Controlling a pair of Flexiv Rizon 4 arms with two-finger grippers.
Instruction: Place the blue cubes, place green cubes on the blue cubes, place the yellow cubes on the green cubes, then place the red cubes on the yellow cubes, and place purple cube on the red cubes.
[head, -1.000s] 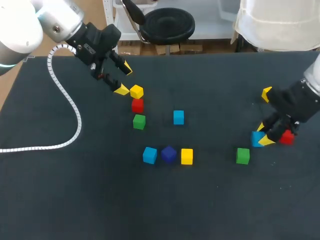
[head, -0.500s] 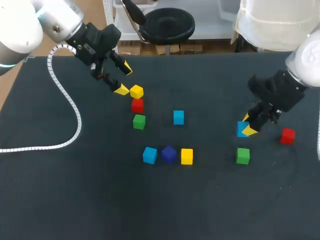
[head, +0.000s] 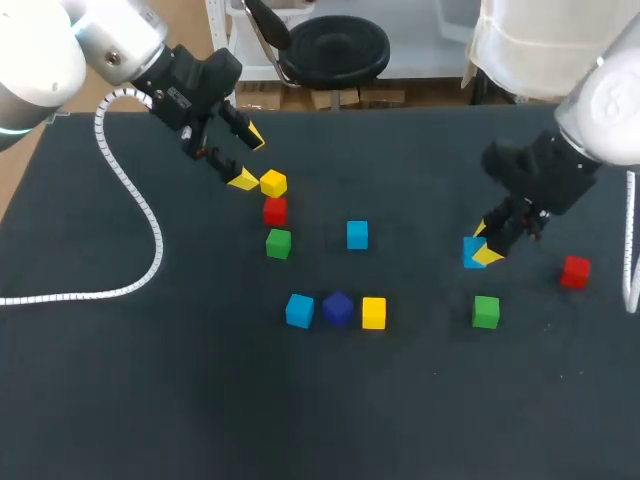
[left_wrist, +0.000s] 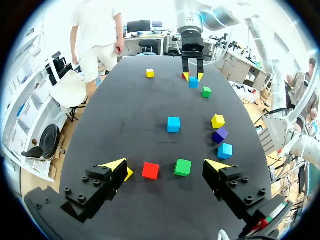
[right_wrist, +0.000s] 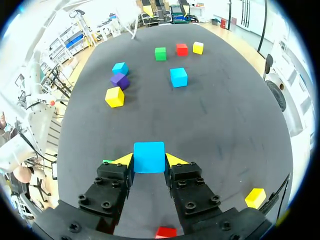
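Observation:
My right gripper (head: 483, 245) is shut on a blue cube (head: 472, 252), held just over the table right of centre; the cube (right_wrist: 149, 157) fills the gap between its yellow tips. A green cube (head: 486, 311) lies in front of it and a red cube (head: 575, 271) to its right. My left gripper (head: 247, 157) stands open at the back left beside a yellow cube (head: 273, 183), with a red cube (head: 275, 210) and a green cube (head: 278, 243) in a line below. In the left wrist view the red cube (left_wrist: 150, 170) and green cube (left_wrist: 183, 167) lie between the open fingers.
A lone blue cube (head: 357, 235) sits mid-table. In front of it stand a blue cube (head: 299, 310), a purple cube (head: 338, 308) and a yellow cube (head: 373, 312) in a row. Another yellow cube (right_wrist: 255, 197) lies beside my right wrist. A white cable (head: 130, 200) curls across the left.
My right gripper has carried the blue cube leftward and back from beside the red cube, which is left alone on the table. The left arm has not moved.

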